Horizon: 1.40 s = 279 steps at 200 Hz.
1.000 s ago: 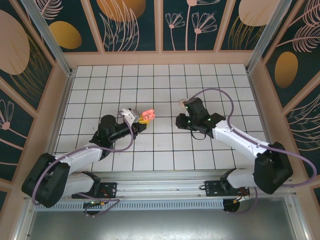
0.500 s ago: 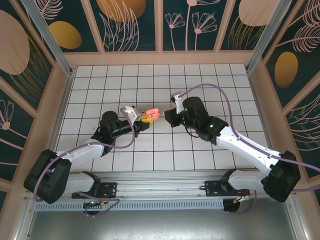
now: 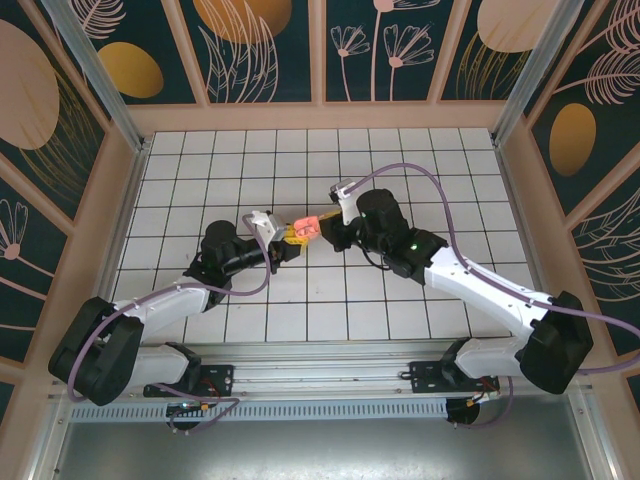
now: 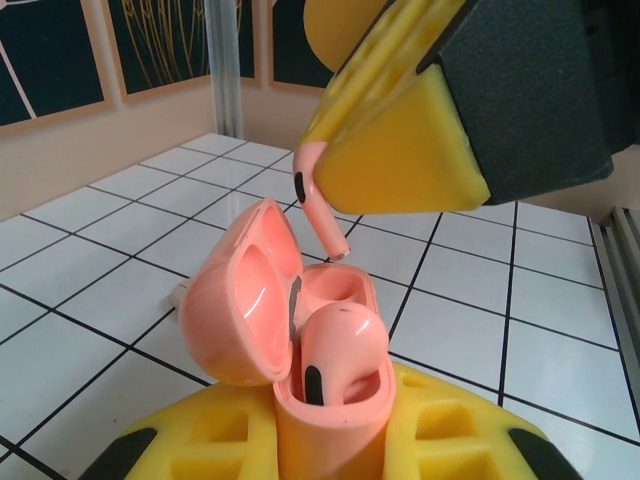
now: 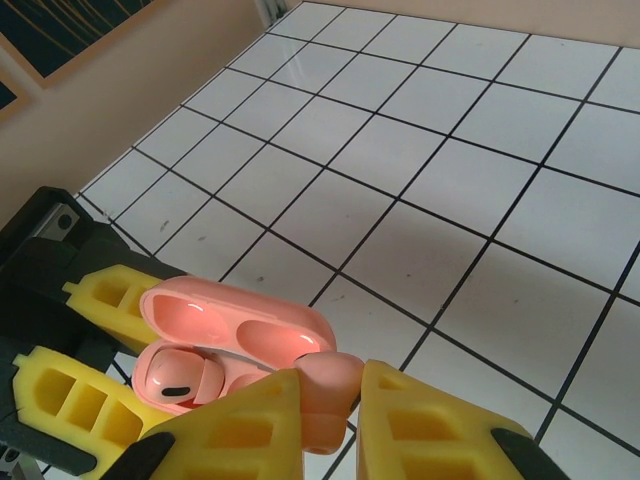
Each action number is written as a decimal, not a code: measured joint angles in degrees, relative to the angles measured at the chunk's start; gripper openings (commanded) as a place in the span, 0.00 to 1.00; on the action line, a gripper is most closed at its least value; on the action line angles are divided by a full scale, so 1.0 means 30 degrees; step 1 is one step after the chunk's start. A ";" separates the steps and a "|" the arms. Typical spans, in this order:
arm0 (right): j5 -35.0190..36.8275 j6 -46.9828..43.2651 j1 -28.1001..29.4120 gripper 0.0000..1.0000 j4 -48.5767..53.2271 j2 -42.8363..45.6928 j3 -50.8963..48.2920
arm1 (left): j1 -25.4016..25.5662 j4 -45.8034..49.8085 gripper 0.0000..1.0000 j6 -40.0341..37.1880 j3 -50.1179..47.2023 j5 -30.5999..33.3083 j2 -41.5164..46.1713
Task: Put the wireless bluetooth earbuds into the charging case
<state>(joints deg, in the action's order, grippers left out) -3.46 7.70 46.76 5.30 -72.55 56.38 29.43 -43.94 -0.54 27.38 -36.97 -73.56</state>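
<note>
Left gripper: clenched on the salmon-pink glossy plastic charging case — lid swung open.
Seated bud: one salmon-pink stemmed plastic earbud sits in a case well.
Right gripper: pinching a second salmon-pink earbud between yellow foam pads — stem down, just above the case.
Setting: both held over the white tiled table.

I work over a white tiled floor crossed by dark grid lines. Around me stand dark teal wall panels painted with pale leaves, flowers and orange ovals, set in beige wooden frames. Metal posts rise at the back corners. The light is even.
</note>
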 measured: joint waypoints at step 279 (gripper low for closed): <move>0.1282 -0.1829 0.0736 0.28 0.1035 -0.0619 0.1005 | 0.0073 -0.0131 0.14 0.0568 0.0233 0.0627 0.0525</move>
<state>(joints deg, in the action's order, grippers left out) 0.38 2.22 48.97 8.40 -74.41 59.40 29.65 -44.34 1.17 28.08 -35.09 -71.99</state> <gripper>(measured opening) 0.260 0.197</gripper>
